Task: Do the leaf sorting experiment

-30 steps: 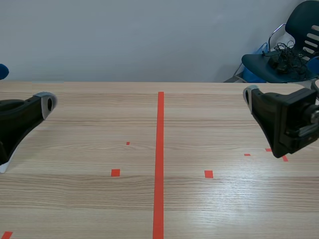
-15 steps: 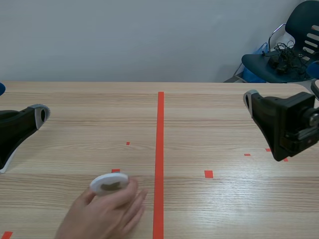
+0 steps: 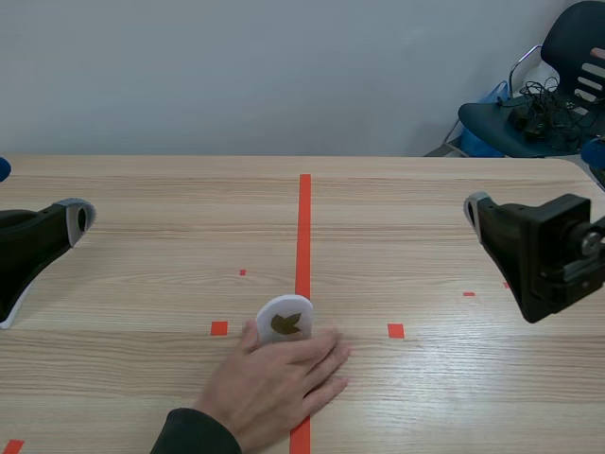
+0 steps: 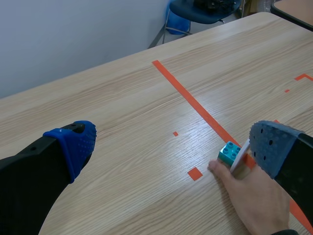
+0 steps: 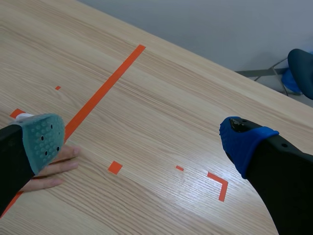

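Standing upright ahead of both tools, roughly midway between them, the leaf disc (image 3: pixel 285 322) is white w/ a brown-gold leaf printed on it. It sits on the red tape line (image 3: pixel 303 227) down the bench (image 3: pixel 142 236). From the left wrist it shows edge-on, fixed to a teal block (image 4: pixel 228 152), just ahead of that tool's right finger. A person's hand (image 3: pixel 274 383) grips it from the near side, fingers round the base, dark sleeve (image 3: pixel 194 437) at the wrist. Left tool (image 4: pixel 171 147): fingers spread wide, one pad blue, one grey-blue, nothing between them. Right tool (image 5: pixel 144 142): also spread wide, holding nothing, one pad grey-green, one blue. The hand's fingertips show beside the grey-green one, disc mostly hidden behind it. Beyond the right tool, off the bench, is a blue chair (image 3: pixel 567 85).
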`<control>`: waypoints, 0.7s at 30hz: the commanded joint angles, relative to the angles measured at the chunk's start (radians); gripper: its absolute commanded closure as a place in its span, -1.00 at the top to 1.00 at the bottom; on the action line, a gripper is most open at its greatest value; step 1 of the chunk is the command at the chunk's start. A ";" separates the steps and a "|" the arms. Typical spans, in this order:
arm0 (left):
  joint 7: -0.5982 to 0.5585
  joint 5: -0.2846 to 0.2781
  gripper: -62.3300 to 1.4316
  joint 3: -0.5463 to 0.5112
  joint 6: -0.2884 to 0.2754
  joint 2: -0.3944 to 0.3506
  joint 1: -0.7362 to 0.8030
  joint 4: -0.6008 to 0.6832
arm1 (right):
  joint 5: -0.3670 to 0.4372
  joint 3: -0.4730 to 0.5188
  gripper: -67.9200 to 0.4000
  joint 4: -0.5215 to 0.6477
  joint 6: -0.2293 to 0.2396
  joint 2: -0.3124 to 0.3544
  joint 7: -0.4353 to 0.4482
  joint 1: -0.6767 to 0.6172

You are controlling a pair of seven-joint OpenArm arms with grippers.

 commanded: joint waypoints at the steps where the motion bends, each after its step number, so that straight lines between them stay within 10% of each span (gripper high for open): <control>1: -0.014 -0.008 1.00 0.005 -0.002 -0.003 -0.006 0.019 | 0.003 0.002 1.00 0.006 -0.006 0.000 0.010 0.003; 10: -0.014 -0.007 1.00 0.005 -0.002 -0.003 -0.006 0.019 | -0.031 -0.020 1.00 -0.026 0.006 -0.001 -0.103 0.109; 21: -0.022 -0.007 1.00 0.005 -0.001 -0.002 -0.006 0.019 | -0.039 -0.317 1.00 -0.362 0.268 -0.022 -0.112 0.378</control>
